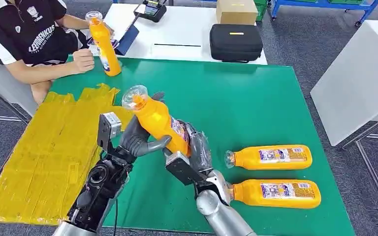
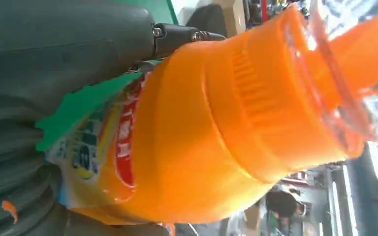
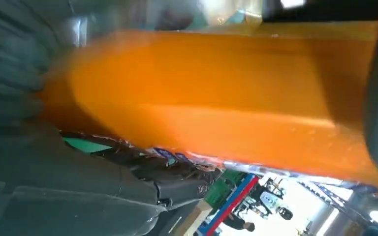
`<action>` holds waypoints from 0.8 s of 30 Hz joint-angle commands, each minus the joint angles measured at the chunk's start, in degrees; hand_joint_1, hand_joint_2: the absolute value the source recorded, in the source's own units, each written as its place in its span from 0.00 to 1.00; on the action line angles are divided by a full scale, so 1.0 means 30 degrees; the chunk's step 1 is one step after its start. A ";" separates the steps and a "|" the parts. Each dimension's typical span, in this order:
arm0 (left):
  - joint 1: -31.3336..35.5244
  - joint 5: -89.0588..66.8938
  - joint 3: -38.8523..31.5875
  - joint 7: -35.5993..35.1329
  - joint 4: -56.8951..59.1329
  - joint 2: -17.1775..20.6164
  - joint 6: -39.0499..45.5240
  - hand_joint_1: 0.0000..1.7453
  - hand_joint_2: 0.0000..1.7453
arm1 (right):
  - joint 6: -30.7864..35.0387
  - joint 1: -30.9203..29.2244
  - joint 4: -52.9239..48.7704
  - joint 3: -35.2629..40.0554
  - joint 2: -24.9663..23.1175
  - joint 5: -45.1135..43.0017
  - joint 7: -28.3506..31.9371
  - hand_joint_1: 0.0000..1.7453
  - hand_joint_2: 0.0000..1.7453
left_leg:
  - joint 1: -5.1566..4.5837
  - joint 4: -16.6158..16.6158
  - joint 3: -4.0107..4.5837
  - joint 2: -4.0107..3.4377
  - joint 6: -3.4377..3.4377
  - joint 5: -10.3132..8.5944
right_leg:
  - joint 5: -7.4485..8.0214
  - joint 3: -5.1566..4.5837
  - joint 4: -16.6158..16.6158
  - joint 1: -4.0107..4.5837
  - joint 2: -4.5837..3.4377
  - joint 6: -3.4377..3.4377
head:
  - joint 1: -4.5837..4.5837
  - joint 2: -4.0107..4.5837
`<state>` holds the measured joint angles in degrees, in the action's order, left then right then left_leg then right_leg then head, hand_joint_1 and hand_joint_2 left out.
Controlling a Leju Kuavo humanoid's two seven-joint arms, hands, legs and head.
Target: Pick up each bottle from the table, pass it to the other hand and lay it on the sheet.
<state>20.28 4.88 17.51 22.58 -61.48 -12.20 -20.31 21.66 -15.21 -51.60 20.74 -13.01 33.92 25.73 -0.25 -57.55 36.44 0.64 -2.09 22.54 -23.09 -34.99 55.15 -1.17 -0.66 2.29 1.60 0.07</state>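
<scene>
My left hand (image 1: 140,140) and right hand (image 1: 197,150) both grasped the tilted bottle (image 1: 157,120) above the green mat (image 1: 256,98), beside the yellow sheet (image 1: 44,157).

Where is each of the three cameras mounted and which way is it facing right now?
Head view: high on the robot, looking forward and down at the green table mat; both silver arms, the left robot hand and the right robot hand show.
Left wrist view: behind the left robot hand, close on the orange plastic bottle.
Right wrist view: behind the right robot hand, against the bottle's side.
All three share that bottle.
</scene>
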 commanded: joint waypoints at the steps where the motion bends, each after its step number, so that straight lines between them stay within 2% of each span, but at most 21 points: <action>1: 0.1402 0.0300 0.0791 -0.0174 0.2053 0.0171 -0.0138 0.00 1.00 | 0.0039 -0.1074 0.2564 0.0810 -0.0086 0.0085 -0.0158 1.00 1.00 | 0.0023 0.0003 -0.0091 -0.0008 0.0042 0.0040 | -0.0036 0.0093 -0.0010 0.0028 0.0020 -0.0040 | 0.0000 0.0000; 8: 0.1697 0.0365 0.0909 -0.0134 0.2968 0.0174 0.0272 0.00 1.00 | 0.0322 -0.0833 0.2295 0.1139 -0.0219 0.0567 -0.0076 1.00 1.00 | 0.0014 0.0003 -0.0061 -0.0004 0.0030 0.0028 | -0.0027 0.0063 -0.0007 0.0018 0.0017 -0.0028 | 0.0000 0.0000; 9: 0.1775 0.0412 0.0834 -0.0100 0.3229 0.0111 0.0384 0.08 1.00 | 0.0336 -0.0824 0.2265 0.1157 -0.0252 0.0585 -0.0092 0.99 1.00 | 0.0012 0.0007 -0.0061 -0.0006 0.0030 0.0026 | -0.0025 0.0061 -0.0009 0.0015 0.0015 -0.0028 | 0.0000 0.0000; 10: 0.1782 0.0457 0.0766 -0.0003 0.3348 0.0057 0.0453 0.83 1.00 | 0.0365 -0.0813 0.2219 0.1154 -0.0274 0.0585 -0.0111 1.00 1.00 | 0.0017 0.0000 -0.0105 -0.0006 0.0044 0.0050 | -0.0049 0.0107 -0.0002 0.0022 0.0025 -0.0042 | 0.0000 0.0000; 11: 0.1749 0.0457 0.0759 0.0030 0.3354 0.0065 0.0464 1.00 1.00 | 0.0362 -0.0815 0.2217 0.1150 -0.0275 0.0579 -0.0119 1.00 1.00 | 0.0016 0.0000 -0.0082 -0.0007 0.0036 0.0039 | -0.0037 0.0084 -0.0005 0.0021 0.0019 -0.0036 | -0.0007 0.0000; 18: 0.1379 0.0414 0.0675 0.0152 0.3023 0.0127 0.0731 1.00 1.00 | 0.0388 -0.0735 0.2261 0.1121 -0.0227 0.0472 -0.0134 0.99 1.00 | 0.0012 0.0007 -0.0059 -0.0008 0.0031 0.0027 | -0.0025 0.0058 -0.0008 0.0015 0.0013 -0.0029 | 0.0000 0.0000; 24: 0.0603 0.0179 0.0837 0.0848 0.3173 0.0083 0.0662 1.00 1.00 | 0.0921 0.0263 0.2045 0.0935 -0.0008 0.0204 0.0402 1.00 1.00 | 0.0011 0.0024 -0.0087 -0.0002 0.0030 0.0033 | -0.0032 0.0089 -0.0026 0.0014 0.0019 -0.0028 | -0.0007 0.0000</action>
<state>21.24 6.16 18.27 24.13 -56.63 -12.46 -18.32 23.63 -15.27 -48.04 21.51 -13.75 34.78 25.53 -0.25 -57.55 36.44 0.64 -2.08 22.55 -23.09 -34.99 55.15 -1.17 -0.66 2.29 1.58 0.07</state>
